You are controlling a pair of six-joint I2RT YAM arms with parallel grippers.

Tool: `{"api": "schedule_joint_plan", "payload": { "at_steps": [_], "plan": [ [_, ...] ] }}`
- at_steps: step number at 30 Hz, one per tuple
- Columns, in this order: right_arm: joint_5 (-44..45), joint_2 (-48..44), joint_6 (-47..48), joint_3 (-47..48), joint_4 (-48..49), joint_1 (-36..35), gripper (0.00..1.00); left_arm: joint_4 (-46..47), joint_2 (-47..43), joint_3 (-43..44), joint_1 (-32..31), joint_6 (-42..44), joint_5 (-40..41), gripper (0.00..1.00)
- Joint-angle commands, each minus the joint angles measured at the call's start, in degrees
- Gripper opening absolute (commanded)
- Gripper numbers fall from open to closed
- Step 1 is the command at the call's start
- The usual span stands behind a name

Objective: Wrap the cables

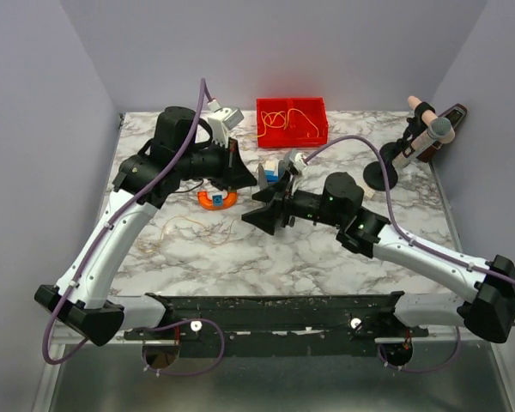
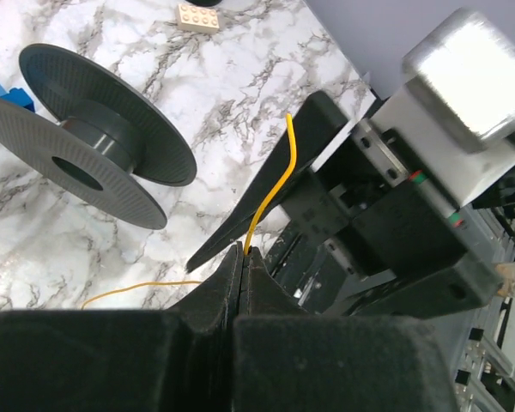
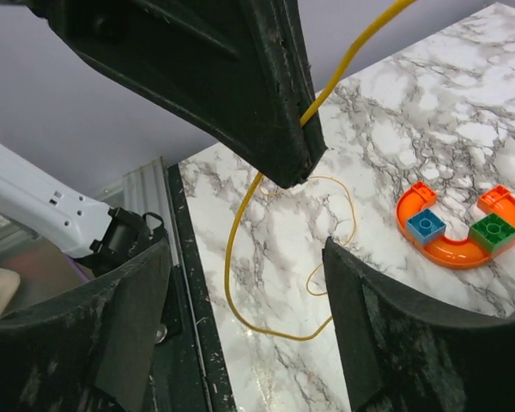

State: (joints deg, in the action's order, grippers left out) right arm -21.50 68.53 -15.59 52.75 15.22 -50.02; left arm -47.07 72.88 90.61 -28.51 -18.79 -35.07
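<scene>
Right up close, the left gripper (image 2: 243, 254) is pinched tight on a yellow cable (image 2: 273, 184), with the free end poking up past its tips. The right gripper (image 3: 245, 275) gapes wide, and the cable droops through its gap onto the marble table (image 3: 429, 112). More cables (image 1: 283, 118) lie tangled in the red bin (image 1: 292, 142) at the back.

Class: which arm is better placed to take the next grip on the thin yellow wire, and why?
Right. The right gripper stands open with the thin yellow wire hanging between its jaws, apparently ready to close; the left gripper is shut on that wire, holding it up.
</scene>
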Motion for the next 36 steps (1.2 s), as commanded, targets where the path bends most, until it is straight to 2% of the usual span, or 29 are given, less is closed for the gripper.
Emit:
{"api": "schedule_joint_plan", "payload": {
  "at_steps": [1,2,4,8,12,13,14,15,16,17,19,24,28,32,34,36],
  "plan": [
    [3.22,3.18,-2.68,-1.33,8.84,-1.4,0.75,-1.01,-1.16,1.06,0.21,-2.31,-2.72,0.0],
    [3.04,3.62,-3.12,-1.42,9.55,-1.48,0.71,-1.01,-1.34,1.15,0.21,-2.39,-2.9,0.0],
    [2.25,4.15,-4.09,-1.77,10.43,-1.4,0.56,-1.1,-1.69,1.41,0.74,-2.75,-2.9,0.0],
    [2.33,1.7,-6.46,-3.53,9.75,-1.48,0.03,-1.45,-2.22,2.2,1.97,-2.4,-0.8,0.0],
    [2.43,-4.09,-7.96,-2.57,0.63,-1.48,0.01,-1.36,-2.92,1.86,2.06,-1.26,1.76,0.0],
    [2.42,-5.59,-7.87,-1.78,-2.36,-1.48,0.01,-1.36,-3.01,1.59,2.06,-0.64,2.02,0.09],
    [2.16,-6.91,-7.7,-0.38,-6.22,-1.48,0.01,-1.01,-3.27,1.24,2.06,0.32,2.46,0.3],
    [1.73,-8.31,-7.35,0.76,-9.91,-1.48,0.01,-0.83,-3.45,1.06,2.14,1.55,3.07,0.45],
    [1.37,-9.46,-6.74,1.64,-13.26,-1.48,0.01,-0.48,-3.62,0.71,2.06,3.65,3.6,0.57],
    [0.76,-10.86,-6.21,2.87,-18.16,-1.48,0.01,-0.31,-3.71,0.45,2.06,6.37,4.74,0.63],
    [0.06,-13.33,-5.07,5.59,-26.6,-1.4,0.01,0.48,-3.89,-0.34,2.14,11.81,7.72,0.65],
    [0.31,-18.69,-1.72,16.92,-49.19,-1.4,0.01,3.03,-4.06,-4.82,2.23,29.03,8.87,0.69],
    [3.11,-20.98,-0.4,31.58,-65.63,-1.4,0.01,6.1,-3.01,-9.39,2.32,41.25,8.26,0.69],
    [12.51,-16.0,0.82,53.45,-84.87,-1.4,0.01,6.99,-0.47,-8.7,2.32,53.13,6.77,0.71],
    [14.28,-11.25,2.75,62.96,-91.66,-1.4,0.01,7.78,1.29,-7.21,2.32,55.6,7.29,0.71],
    [12.81,-6.5,4.51,68.34,-94.32,-1.31,0.01,8.31,3.05,-5.45,2.23,57.19,6.95,0.71]
  ]
}}
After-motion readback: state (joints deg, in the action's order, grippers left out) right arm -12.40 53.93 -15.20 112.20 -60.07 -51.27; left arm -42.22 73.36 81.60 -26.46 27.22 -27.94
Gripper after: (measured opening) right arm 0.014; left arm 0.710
